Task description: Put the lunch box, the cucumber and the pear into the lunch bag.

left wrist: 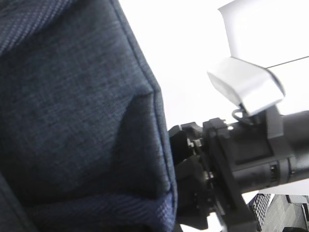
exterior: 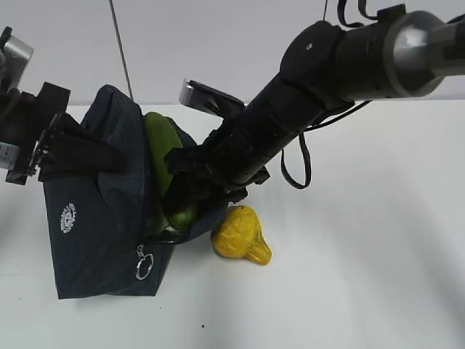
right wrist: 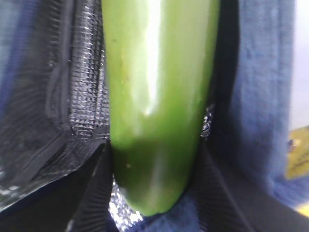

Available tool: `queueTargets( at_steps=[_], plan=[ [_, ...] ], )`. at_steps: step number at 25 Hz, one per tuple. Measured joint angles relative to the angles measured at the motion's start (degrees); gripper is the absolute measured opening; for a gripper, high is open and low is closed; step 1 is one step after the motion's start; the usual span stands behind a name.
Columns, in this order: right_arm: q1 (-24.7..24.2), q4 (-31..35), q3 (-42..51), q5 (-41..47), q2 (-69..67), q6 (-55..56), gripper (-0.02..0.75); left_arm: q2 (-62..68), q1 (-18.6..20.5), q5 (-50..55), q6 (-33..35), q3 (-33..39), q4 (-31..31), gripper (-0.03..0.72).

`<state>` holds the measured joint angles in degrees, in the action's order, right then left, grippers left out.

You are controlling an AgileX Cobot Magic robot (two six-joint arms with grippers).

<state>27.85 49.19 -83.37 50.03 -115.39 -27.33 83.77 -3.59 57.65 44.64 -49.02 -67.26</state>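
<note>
Here the cucumber (exterior: 161,149), smooth, stiff and likely slippery, stands half inside the lunch bag (exterior: 102,218), right jaws pinching it near one end, left jaws pressed together on the bag's fabric wall.

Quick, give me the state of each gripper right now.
Left gripper: shut on the lunch bag, holding it open.
Right gripper: at the bag's mouth, shut on the cucumber.
</note>
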Motion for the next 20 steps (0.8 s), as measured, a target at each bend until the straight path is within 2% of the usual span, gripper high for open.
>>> queueTargets(
  at_steps=[11,14,17,20],
  plan=[
    [1.8,0.3,-7.2,5.2,-1.2,-2.0,0.375,0.0,0.0,0.0,0.0,0.0,0.0,-0.015],
    [1.8,-1.5,-8.2,6.9,-1.2,-2.0,0.417,0.0,0.0,0.0,0.0,0.0,0.0,-0.015],
    [1.8,-3.2,-9.1,9.0,-1.2,-2.1,0.49,0.0,0.0,0.1,0.0,0.0,0.1,-0.015],
    [1.8,-4.3,-10.2,11.2,-1.2,-3.3,0.52,0.0,0.0,0.2,0.0,0.0,0.2,-0.015]
  ],
)
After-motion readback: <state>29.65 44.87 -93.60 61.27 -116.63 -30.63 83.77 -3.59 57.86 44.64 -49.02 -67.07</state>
